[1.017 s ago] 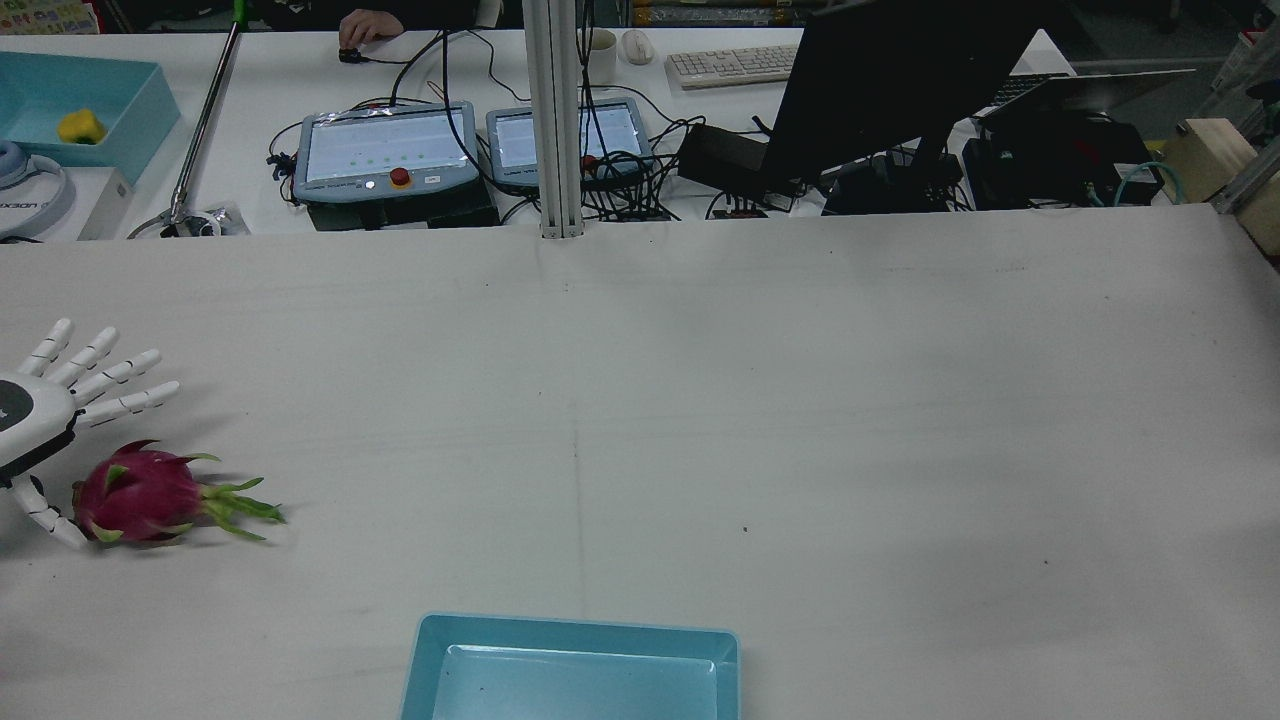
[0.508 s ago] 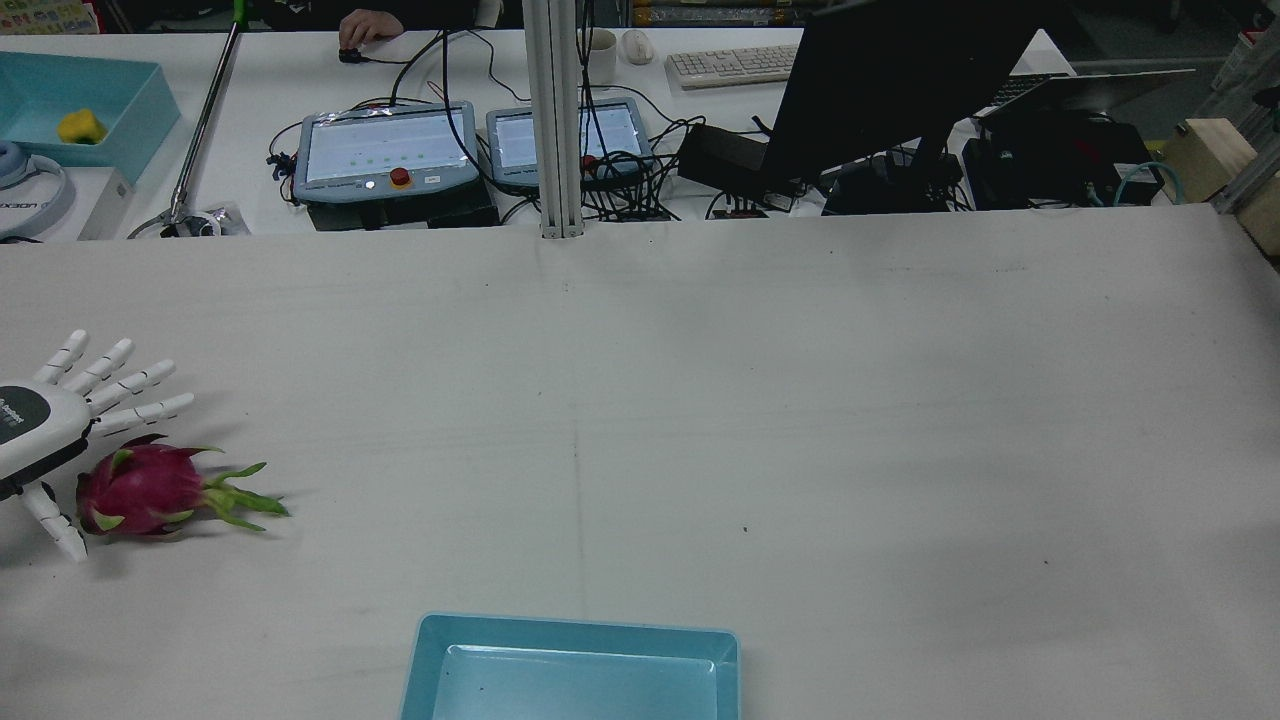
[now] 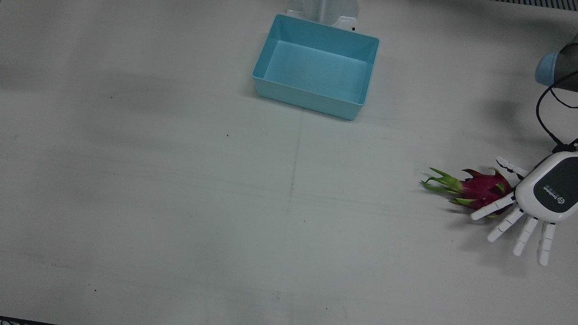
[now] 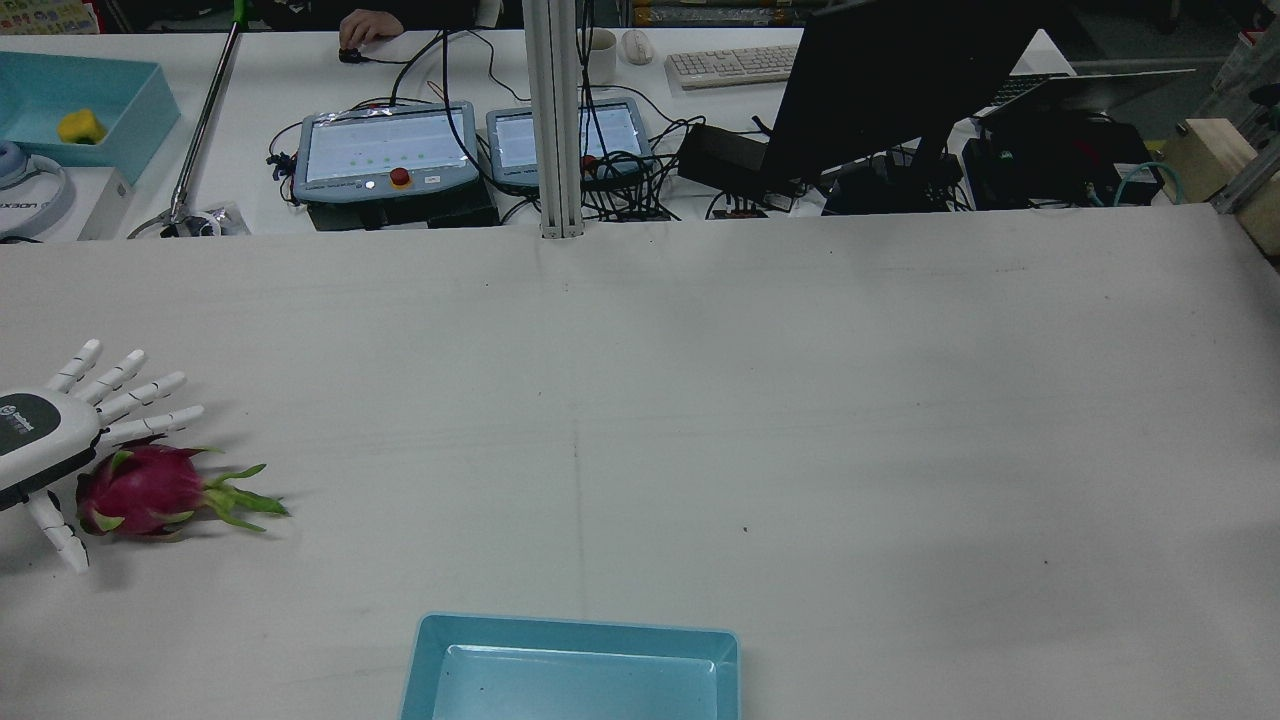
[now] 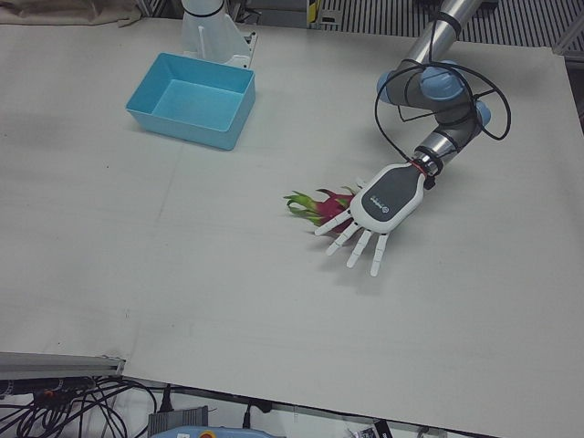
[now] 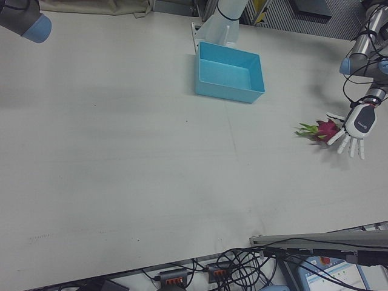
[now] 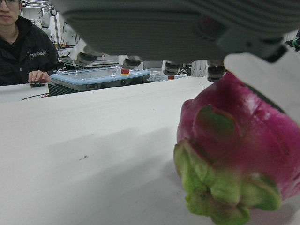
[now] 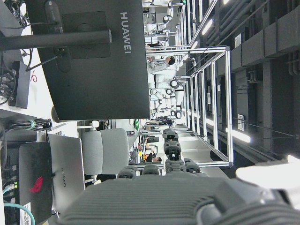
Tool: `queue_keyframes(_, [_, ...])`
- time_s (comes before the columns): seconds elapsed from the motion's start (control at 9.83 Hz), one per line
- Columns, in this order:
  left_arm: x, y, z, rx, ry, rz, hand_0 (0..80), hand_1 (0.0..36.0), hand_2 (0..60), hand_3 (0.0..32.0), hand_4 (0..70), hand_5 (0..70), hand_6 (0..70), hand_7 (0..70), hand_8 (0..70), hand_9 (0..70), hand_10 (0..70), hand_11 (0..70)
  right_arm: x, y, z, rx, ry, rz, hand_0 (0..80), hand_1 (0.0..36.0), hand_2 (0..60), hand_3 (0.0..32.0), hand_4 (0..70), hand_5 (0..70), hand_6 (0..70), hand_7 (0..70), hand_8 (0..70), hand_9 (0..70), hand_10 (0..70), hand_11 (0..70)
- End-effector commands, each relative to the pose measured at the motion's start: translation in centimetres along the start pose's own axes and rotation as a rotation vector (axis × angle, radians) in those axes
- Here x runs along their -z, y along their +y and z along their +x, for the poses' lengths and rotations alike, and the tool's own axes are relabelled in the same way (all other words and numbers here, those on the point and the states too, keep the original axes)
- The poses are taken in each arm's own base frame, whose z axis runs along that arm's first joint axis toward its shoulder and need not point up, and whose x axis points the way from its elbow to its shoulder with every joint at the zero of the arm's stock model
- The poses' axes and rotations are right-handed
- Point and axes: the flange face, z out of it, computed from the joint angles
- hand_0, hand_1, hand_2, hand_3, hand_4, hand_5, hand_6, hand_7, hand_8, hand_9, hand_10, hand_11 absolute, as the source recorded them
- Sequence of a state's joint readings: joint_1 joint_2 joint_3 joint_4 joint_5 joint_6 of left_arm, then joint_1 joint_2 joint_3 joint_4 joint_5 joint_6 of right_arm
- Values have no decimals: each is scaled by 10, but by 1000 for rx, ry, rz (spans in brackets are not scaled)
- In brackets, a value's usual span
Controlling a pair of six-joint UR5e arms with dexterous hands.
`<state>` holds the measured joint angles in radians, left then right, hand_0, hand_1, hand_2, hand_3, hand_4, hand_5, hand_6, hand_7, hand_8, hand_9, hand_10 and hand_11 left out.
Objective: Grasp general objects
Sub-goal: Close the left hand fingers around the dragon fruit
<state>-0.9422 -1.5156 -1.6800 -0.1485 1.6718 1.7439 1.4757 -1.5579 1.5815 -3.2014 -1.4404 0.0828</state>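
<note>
Dragon fruit [image 4: 140,490] lies near the tabletop's [image 4: 700,400] left edge. The left hand [image 4: 45,430], fingers [image 4: 150,395] still splayed and gripping nothing, has shifted over it; closing looks imminent. Right hand is open, empty and still.

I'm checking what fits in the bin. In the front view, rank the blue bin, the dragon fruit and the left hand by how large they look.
1. Blue bin, clearly largest.
2. Left hand.
3. Dragon fruit, smallest; the hand hides part of it.
</note>
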Motion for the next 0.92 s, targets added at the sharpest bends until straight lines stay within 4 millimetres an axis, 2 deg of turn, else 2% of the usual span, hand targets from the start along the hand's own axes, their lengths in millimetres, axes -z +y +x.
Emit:
queue_keyframes(0.0, [-2, -1, -1, -14, 12, 11, 515, 226, 80, 132, 0, 80, 0, 34, 0, 0, 0, 0, 0, 0, 0, 0, 0, 1, 0, 0, 0, 0, 0, 0, 0, 0, 0, 0, 0, 0])
queue_keyframes(0.1, [-2, -1, -1, -15, 13, 13, 543, 268, 139, 114, 0, 114, 0, 37, 0, 0, 0, 0, 0, 0, 0, 0, 0, -1, 0, 0, 0, 0, 0, 0, 0, 0, 0, 0, 0, 0])
queue_keyframes(0.2, [-2, 0, -2, -15, 14, 11, 566, 291, 160, 62, 0, 145, 0, 39, 0, 0, 0, 0, 0, 0, 0, 0, 0, 1, 0, 0, 0, 0, 0, 0, 0, 0, 0, 0, 0, 0])
queue_keyframes(0.31, [-2, 1, -4, -14, 11, 17, 575, 290, 130, 6, 0, 181, 0, 38, 0, 0, 0, 0, 0, 0, 0, 0, 0, -1, 0, 0, 0, 0, 0, 0, 0, 0, 0, 0, 0, 0])
queue_keyframes(0.51, [-5, 8, -3, -11, 12, 13, 574, 280, 100, 0, 4, 271, 0, 32, 0, 0, 0, 0, 0, 0, 0, 0, 0, 1, 0, 0, 0, 0, 0, 0, 0, 0, 0, 0, 0, 0])
queue_keyframes(0.61, [-5, 8, -3, -18, 13, 13, 577, 280, 112, 0, 30, 333, 0, 33, 0, 0, 0, 0, 0, 0, 0, 0, 0, -1, 0, 0, 0, 0, 0, 0, 0, 0, 0, 0, 0, 0])
queue_keyframes(0.71, [-5, 7, -2, -31, 13, 15, 566, 270, 120, 0, 68, 385, 0, 29, 0, 0, 0, 0, 0, 0, 0, 0, 0, -1, 0, 0, 0, 0, 0, 0, 0, 0, 0, 0, 0, 0])
queue_keyframes(0.81, [-5, 7, -1, -32, 15, 15, 554, 252, 116, 0, 137, 450, 0, 33, 0, 0, 0, 0, 0, 0, 0, 0, 0, 1, 0, 0, 0, 0, 0, 0, 0, 0, 0, 0, 0, 0])
